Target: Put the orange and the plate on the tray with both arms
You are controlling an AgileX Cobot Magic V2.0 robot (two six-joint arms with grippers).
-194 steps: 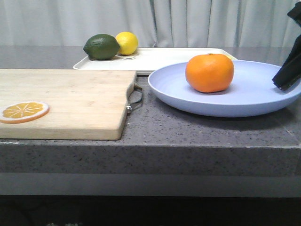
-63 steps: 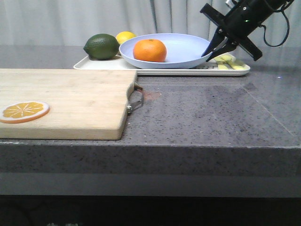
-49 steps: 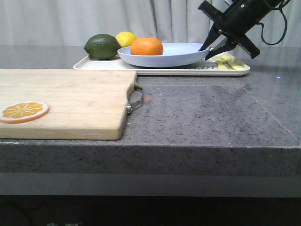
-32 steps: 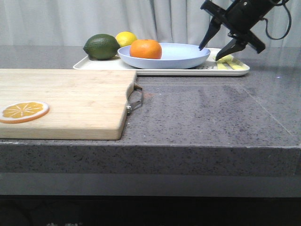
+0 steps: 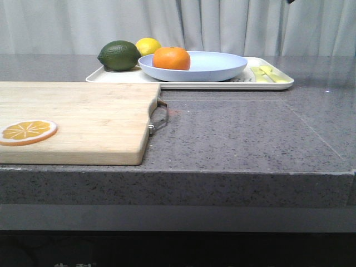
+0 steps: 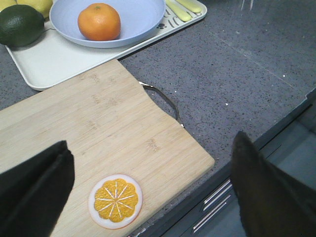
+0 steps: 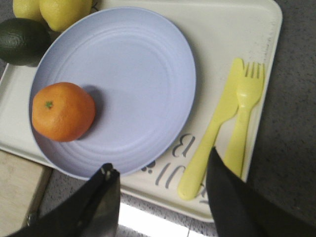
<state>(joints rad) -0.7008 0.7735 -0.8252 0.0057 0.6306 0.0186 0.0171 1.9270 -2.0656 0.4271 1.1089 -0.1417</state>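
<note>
Plate (image 7: pixel 118 89) sits on tray (image 7: pixel 256 29), below right jaws (image 7: pixel 160 197), orange (image 7: pixel 63 111) on it | right jaws spread, empty | left jaws (image 6: pixel 148 190) spread over board (image 6: pixel 98 143), far from tray | retreat: lift straight, don't nudge rim.

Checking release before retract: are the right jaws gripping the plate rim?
No. In the right wrist view the right gripper has its jaws spread open and apart from the plate, which rests on the tray.
</note>
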